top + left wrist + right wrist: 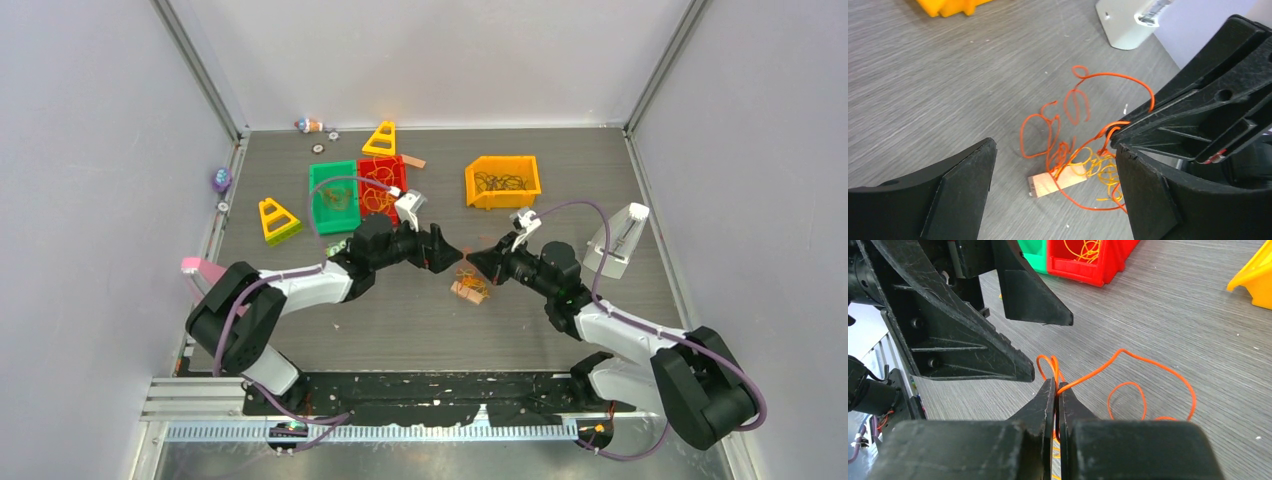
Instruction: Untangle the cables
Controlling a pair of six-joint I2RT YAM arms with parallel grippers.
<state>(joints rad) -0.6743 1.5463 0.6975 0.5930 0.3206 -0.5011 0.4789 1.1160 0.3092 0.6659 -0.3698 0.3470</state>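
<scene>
Untangling looks barely begun: right gripper point(1057, 390) pinches the orange cable point(1090, 373), tangled with the yellow cable point(1100, 167); left gripper point(1055, 147) gapes empty.

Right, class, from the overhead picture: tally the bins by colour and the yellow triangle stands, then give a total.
Green bin: 1
Red bin: 1
Orange bin: 1
Yellow triangle stands: 2
Total: 5
</scene>
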